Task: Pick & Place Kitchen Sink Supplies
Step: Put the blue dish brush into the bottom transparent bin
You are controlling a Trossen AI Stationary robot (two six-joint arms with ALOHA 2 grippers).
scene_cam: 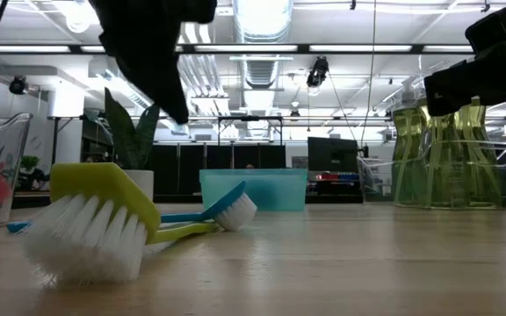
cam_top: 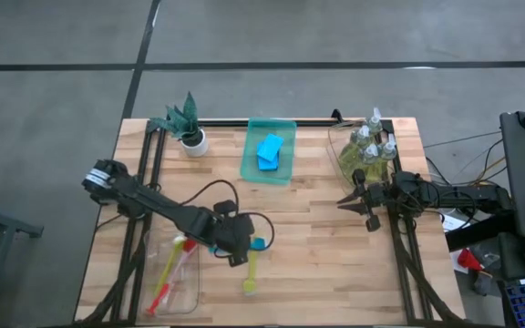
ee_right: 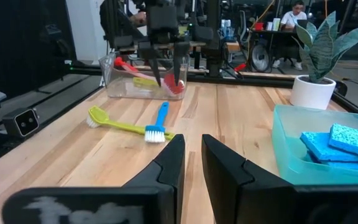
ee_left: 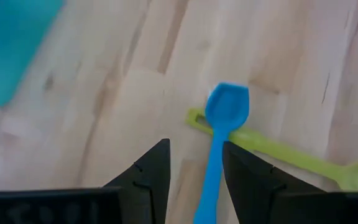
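A blue brush [ee_left: 219, 143] lies on the wooden table, its head end [ee_left: 229, 106] over the handle end of a yellow-green brush [ee_left: 291, 155]. My left gripper [ee_left: 194, 165] hangs open above the blue brush's handle, pointing steeply down; in the right wrist view its fingers [ee_right: 157, 78] stand clear above the brush [ee_right: 159, 121]. A clear tray [cam_top: 176, 273] at the near left holds red and yellow brushes. My right gripper [ee_right: 193, 158] waits at the table's right side [cam_top: 358, 199], level, with a narrow gap between its fingers and nothing in it.
A green tray [cam_top: 269, 150] with blue sponges stands at the far middle. Soap bottles [cam_top: 367, 146] stand in a clear tray at the far right, close to my right gripper. A potted plant [cam_top: 188, 128] is at the far left. Bare wood lies in the middle.
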